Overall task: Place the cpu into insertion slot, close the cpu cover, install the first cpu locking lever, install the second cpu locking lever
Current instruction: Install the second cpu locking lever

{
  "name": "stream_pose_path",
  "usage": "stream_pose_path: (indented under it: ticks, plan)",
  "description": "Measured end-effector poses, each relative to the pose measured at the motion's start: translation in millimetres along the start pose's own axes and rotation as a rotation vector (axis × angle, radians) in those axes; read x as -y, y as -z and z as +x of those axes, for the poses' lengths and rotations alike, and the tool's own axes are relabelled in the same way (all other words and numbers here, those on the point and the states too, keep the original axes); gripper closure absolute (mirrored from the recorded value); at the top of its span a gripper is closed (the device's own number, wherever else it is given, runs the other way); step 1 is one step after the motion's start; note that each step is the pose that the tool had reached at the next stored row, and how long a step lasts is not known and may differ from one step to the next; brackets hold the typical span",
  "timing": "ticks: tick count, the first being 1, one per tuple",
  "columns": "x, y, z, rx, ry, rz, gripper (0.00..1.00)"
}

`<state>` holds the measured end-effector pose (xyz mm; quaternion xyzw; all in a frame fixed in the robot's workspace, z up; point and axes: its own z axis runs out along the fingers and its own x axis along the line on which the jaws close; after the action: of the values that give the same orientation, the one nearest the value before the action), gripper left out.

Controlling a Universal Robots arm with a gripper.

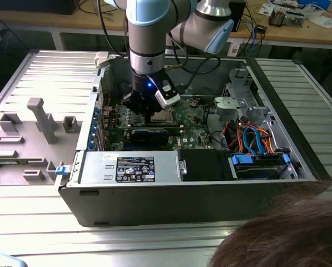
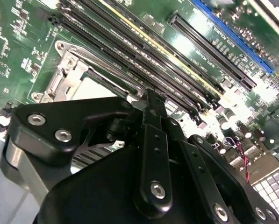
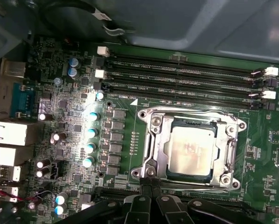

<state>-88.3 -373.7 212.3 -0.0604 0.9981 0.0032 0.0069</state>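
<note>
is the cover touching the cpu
Touching. In the first wrist view the cover lies flat over the socket, its frame overlapping the edges of the cpu, whose face shows through the cut-out with no gap.

in the exterior view the arm's wrist covers most of the insertion slot [image 1: 164, 115], and whether the cpu lies there is too small to tell. in the second wrist view the claw [image 2: 151, 100] body hides much of the cpu cover [image 2: 78, 77]. in the first wrist view the claw [image 3: 150, 184] is cut off by the edge, its fingers' spread unclear.
</note>
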Motion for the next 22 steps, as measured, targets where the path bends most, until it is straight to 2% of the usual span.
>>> stream_pose_path:
  ticks: [3,6,8,11,12,13,14,16,18,19,20,22]
  plan:
    - [0.3,-0.1,-2.4,-0.0005,0.0,0.0031,0.89]
    - [1.1,-0.2,-9.8,-0.0009,0.0,0.0061,0.89]
    - [2.2,-0.4,-19.7,-0.0012,0.0,0.0073,0.89]
    - [2.7,-0.5,-29.3,-0.0016,0.0,0.0095,0.89]
    - [2.2,-0.7,-36.4,-0.002,0.0,0.0112,0.89]
    - [1.2,-0.7,-38.9,-0.0024,0.0,0.0136,0.89]
    - [-1.5,-0.6,-40.2,-0.0029,-0.001,0.0172,0.89]
    - [-6.7,-0.2,-40.9,-0.0031,-0.001,0.0191,0.89]
    - [-16.8,0.6,-42.2,-0.0032,-0.002,0.0201,0.89]
    - [-19.5,1.4,-42.6,-0.0032,-0.002,0.0209,0.89]
    - [-21.9,3.2,-42.9,-0.0033,-0.002,0.0218,0.89]
    - [-24.9,14.2,-43.4,-0.0033,-0.002,0.0221,0.89]
